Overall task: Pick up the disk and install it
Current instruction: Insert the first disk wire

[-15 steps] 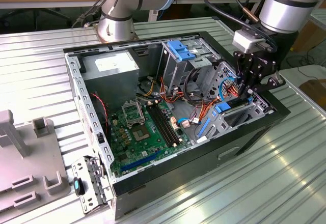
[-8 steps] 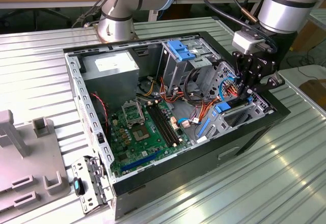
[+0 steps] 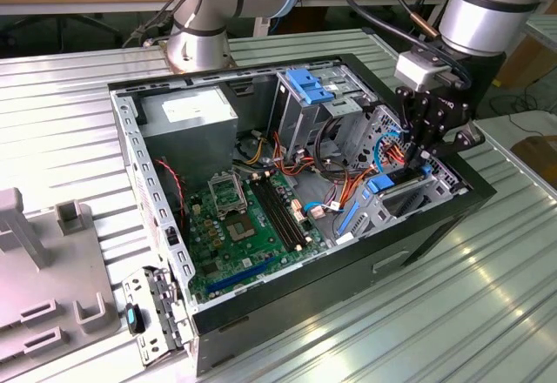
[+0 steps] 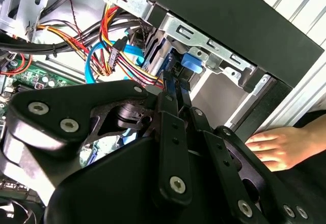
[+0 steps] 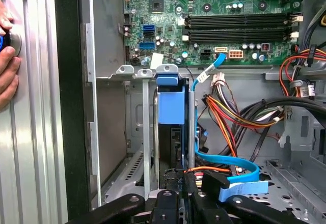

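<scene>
The open computer case (image 3: 296,183) lies on its side on the ribbed metal table (image 3: 418,313), and the arm's pincer (image 3: 424,139) reaches into the drive cage (image 3: 409,193) at the corner of the case toward the exterior view's right. In both wrist views the pincer's fingers (image 5: 173,203) stand close together, pinching the thin edge of the disk (image 5: 170,107), which sits on edge in the cage slot between two metal guide rails. Judged from this, the step in hand is seating the disk: it goes well if the disk is kept parallel to the rails, pushed straight along the slot without tilt, and kept off the light blue flat cable (image 5: 229,165) and the orange and yellow wire bundle (image 5: 229,117) just beside the slot. The disk shows as a narrow upright slab, dark along its body, capped by a bright blue plastic carrier with a rounded tab at the end nearest the motherboard (image 5: 224,15). A person's hand (image 4: 277,147) rests on the table beside the case's outer wall.
</scene>
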Available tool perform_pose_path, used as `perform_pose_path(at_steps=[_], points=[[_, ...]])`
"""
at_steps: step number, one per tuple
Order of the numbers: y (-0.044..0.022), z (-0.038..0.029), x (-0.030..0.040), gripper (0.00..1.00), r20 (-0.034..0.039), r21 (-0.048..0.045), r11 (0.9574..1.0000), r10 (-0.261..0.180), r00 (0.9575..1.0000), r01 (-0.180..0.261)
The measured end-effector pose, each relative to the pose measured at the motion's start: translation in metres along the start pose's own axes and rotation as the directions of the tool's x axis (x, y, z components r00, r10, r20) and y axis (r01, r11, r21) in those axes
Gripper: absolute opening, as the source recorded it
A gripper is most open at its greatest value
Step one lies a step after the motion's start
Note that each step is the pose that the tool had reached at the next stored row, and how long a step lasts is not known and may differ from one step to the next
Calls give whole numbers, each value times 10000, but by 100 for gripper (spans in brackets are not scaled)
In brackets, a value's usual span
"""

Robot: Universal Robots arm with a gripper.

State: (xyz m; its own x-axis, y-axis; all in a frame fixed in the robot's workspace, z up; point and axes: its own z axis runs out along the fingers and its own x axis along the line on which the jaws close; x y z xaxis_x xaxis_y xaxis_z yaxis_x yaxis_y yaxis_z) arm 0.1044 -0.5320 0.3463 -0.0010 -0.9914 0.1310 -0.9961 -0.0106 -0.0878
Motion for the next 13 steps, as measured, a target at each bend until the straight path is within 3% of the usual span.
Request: perform_pose_path(at_steps=[13], points=[[-8, 17, 9, 16, -7, -6, 10000, 58, 10000, -58]])
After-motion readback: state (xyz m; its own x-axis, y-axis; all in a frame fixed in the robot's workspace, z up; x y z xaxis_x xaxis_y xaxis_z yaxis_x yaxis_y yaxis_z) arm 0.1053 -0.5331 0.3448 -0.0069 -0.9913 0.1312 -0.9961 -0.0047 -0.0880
